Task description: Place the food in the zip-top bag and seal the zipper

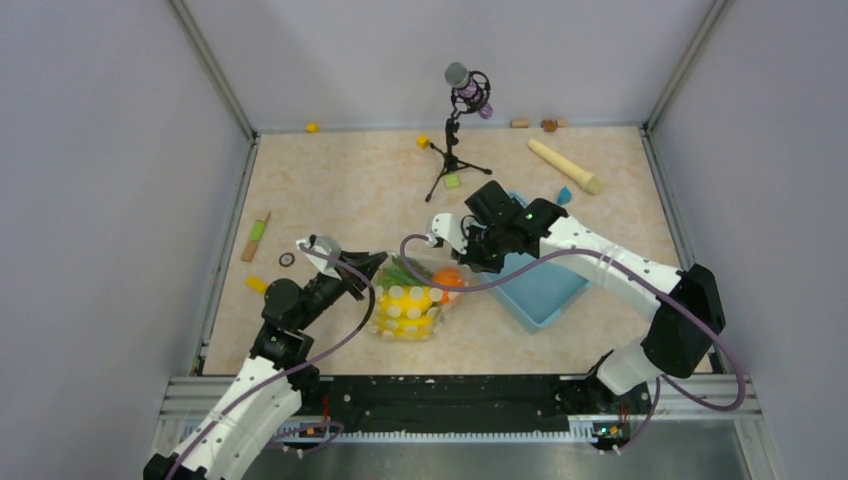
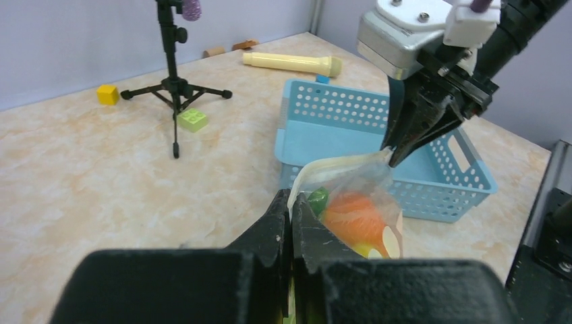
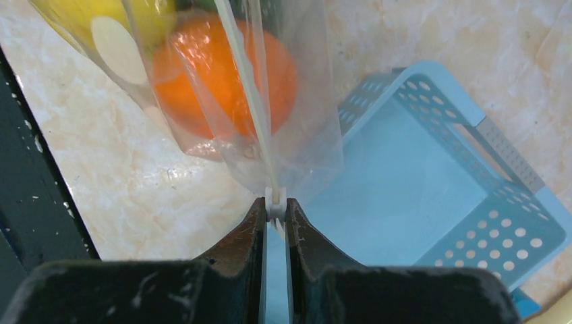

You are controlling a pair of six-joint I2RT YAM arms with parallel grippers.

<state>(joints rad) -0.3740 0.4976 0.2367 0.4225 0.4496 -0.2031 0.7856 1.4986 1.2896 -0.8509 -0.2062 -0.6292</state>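
Clear, white-dotted zip-top bag [image 1: 412,300] is held up between the 2 arms, just beside the blue basket [image 1: 545,300], with an orange [image 3: 222,74] inside. The left gripper [image 2: 291,200] is clamped tight on one end of the zipper [image 2: 344,162]. The right gripper [image 3: 275,206] pinches the other end, jaws nearly closed.

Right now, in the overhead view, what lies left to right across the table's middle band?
In order: green-and-tan stick, small ring, left gripper, dotted bag, right gripper, blue basket.
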